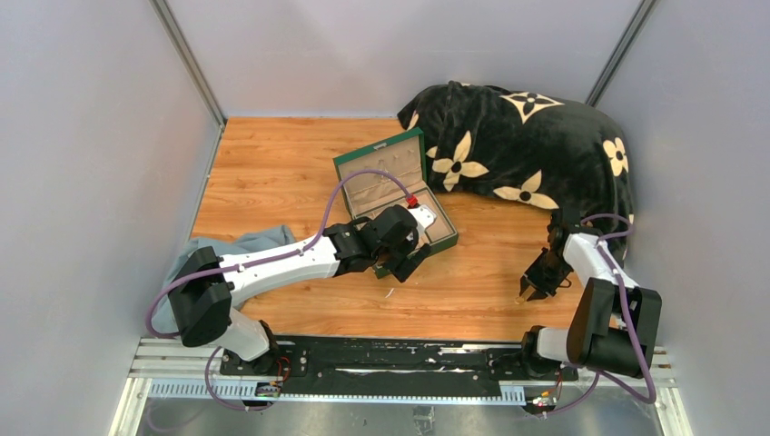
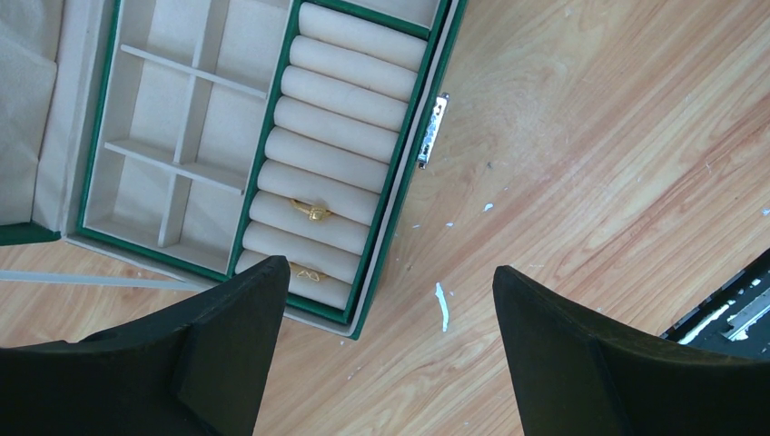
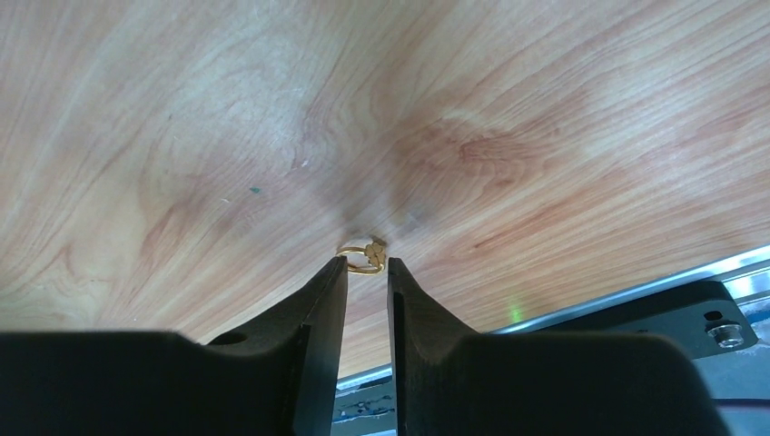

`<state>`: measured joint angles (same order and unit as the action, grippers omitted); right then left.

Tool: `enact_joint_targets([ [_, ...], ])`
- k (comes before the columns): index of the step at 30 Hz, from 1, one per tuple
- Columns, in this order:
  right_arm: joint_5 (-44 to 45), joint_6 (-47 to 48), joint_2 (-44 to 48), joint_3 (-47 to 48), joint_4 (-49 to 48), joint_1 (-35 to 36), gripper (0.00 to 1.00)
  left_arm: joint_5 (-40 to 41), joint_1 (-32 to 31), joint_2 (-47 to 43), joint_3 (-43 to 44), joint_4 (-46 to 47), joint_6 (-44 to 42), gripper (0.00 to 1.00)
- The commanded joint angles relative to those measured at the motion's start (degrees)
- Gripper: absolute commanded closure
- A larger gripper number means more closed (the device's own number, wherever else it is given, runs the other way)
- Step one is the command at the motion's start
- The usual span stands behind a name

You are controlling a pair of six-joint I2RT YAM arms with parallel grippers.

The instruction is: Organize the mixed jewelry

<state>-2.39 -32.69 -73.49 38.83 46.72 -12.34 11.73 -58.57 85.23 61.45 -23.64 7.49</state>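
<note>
1. The right end effector point(image 3: 368, 272), at the bottom middle of its wrist view, is closing on a small gold ring point(image 3: 363, 256) at the worktop point(image 3: 545, 109).
2. The left end effector point(image 2: 390, 272) is wide apart and holds nothing.
3. Another gold ring point(image 2: 312, 212) sits between cream rolls in the green jewelry box point(image 2: 145, 104), left of centre.

The green box point(image 2: 266, 136) has a matt green shell, a pale, velvety cloth lining and a shiny silvery metal clasp point(image 2: 433, 132) on its front edge. Among its padded cloth rolls point(image 2: 336, 123) sits a glossy gold-coloured metal ring point(image 2: 313, 212). A second gold-coloured ring point(image 3: 363, 259) glints well to the right of the box. Under the box, the table point(image 3: 545, 109) is smooth wood grain with a soft sheen. Behind the box lies a plush black-and-cream blanket point(image 1: 527, 136). The left gripper point(image 2: 390, 268) and right gripper point(image 3: 367, 263) have matt black plastic fingers.
</note>
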Motion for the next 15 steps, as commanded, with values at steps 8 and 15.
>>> enact_joint_targets([
  [8, -0.42, 1.31, -2.78, -1.37, -1.51, 0.74, 0.79, 0.59, 0.23, 1.30, 1.41, -0.07, -1.08, 0.13],
  [15, -0.81, 1.44, -3.21, -1.47, -1.68, 0.74, 0.80, 0.93, 0.29, 1.66, 1.83, -0.16, -1.48, 0.13],
])
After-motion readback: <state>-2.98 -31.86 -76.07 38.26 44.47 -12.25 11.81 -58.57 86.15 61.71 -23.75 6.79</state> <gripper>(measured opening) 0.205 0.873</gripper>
